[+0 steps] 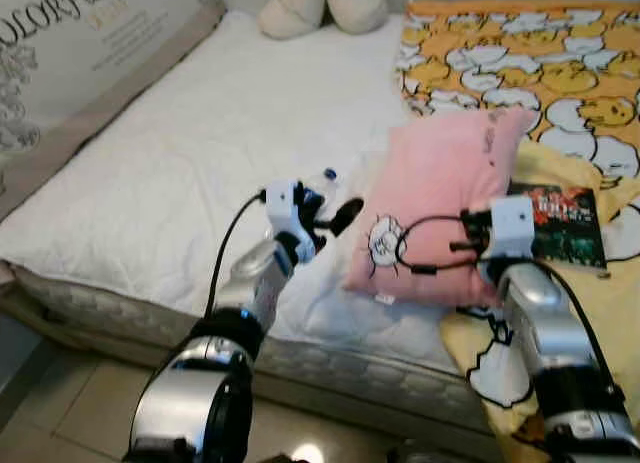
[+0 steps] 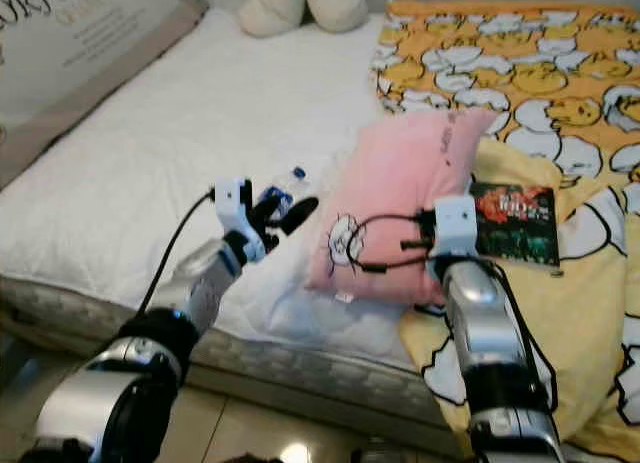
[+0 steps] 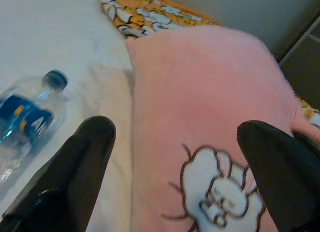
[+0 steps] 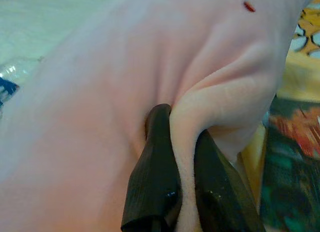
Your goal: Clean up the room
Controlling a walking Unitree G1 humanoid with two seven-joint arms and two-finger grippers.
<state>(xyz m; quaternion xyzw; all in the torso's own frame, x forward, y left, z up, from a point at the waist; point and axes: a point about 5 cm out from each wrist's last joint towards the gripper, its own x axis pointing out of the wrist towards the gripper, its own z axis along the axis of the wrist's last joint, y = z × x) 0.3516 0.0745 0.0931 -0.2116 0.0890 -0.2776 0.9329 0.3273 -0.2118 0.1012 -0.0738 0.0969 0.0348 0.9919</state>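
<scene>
Pink pillow (image 1: 440, 198) lies on the bed (image 1: 180, 173) near its front edge, a fold pinched tight in the right claw (image 4: 182, 157), whose arm reaches forward. Left claw (image 3: 175, 162), fingers spread, hovers beside a water bottle (image 3: 27, 117).

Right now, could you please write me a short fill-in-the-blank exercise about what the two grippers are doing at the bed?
1. The right gripper is shut on a fold of the ____ pillow.
2. The left gripper is ____, with both fingers to the left of the pillow's rabbit picture.
3. Beside the pillow on the white mattress lies a clear plastic ____ with a blue label.
4. The book rests on the ____ blanket.

Missing words: pink; open; bottle; yellow
</scene>
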